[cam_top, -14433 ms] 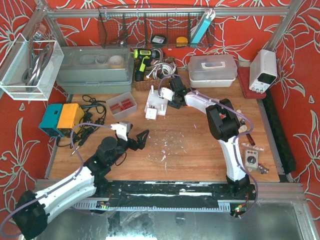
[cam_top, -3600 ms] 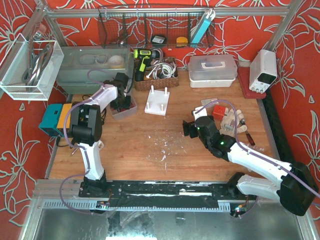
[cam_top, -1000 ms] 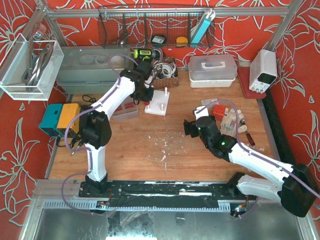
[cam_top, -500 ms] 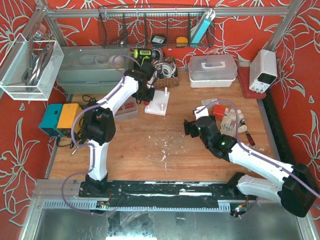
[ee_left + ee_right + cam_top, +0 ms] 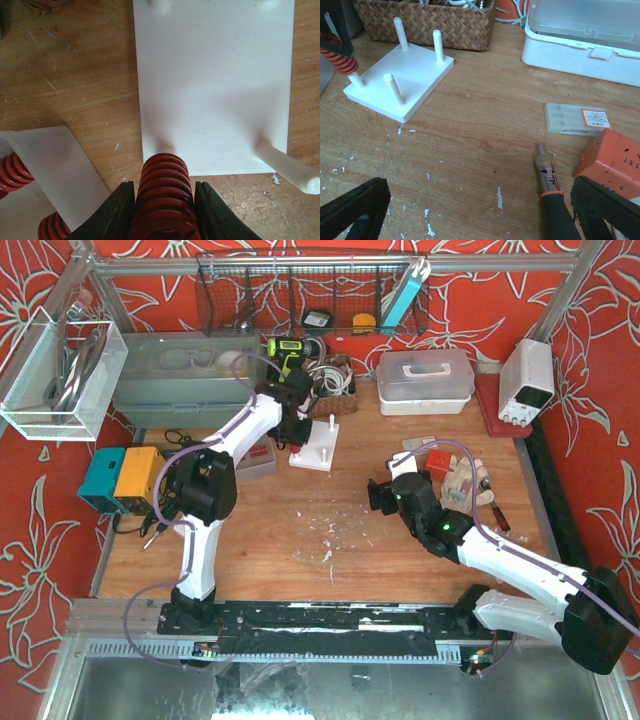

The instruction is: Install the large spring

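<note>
My left pincer clamps the large red coil spring. It sits slightly tilted over a corner peg of the white four-peg base. The peg's lower end shows beneath the coils.

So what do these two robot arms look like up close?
The left arm and right arm have white tubular links joined by chunky black joints. A thin lilac cable loops loosely along each. The fingers are matte black, two per gripper.
</note>
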Controlling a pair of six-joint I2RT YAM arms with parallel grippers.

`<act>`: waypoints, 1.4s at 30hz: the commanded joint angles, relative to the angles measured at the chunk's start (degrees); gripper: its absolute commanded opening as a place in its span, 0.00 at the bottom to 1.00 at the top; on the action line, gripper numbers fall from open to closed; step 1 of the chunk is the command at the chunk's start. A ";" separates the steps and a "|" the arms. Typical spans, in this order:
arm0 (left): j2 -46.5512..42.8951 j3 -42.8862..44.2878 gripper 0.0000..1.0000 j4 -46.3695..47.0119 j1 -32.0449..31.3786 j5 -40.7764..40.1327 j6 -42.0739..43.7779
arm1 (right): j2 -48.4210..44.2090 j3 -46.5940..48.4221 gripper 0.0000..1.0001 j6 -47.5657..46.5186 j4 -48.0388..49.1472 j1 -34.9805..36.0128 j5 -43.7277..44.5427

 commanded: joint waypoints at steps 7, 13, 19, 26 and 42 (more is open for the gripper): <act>1.70 -1.60 0.24 2.09 0.82 0.18 0.56 | -0.60 -0.60 0.99 -0.60 -0.79 0.48 1.63; 1.47 -2.89 0.39 2.91 1.04 0.64 0.65 | -0.43 -0.56 0.99 -0.60 -0.62 0.43 1.57; 0.21 -2.42 0.54 3.23 1.13 1.01 0.60 | -0.30 -0.53 0.99 -0.69 -0.61 0.47 1.81; -5.02 -3.58 0.58 4.11 1.13 0.17 0.38 | -0.01 -0.57 0.99 -0.67 -0.63 0.51 1.93; -23.84 -29.20 0.42 22.52 8.01 -5.90 4.72 | -0.71 -0.66 0.99 -0.60 -0.69 0.52 1.29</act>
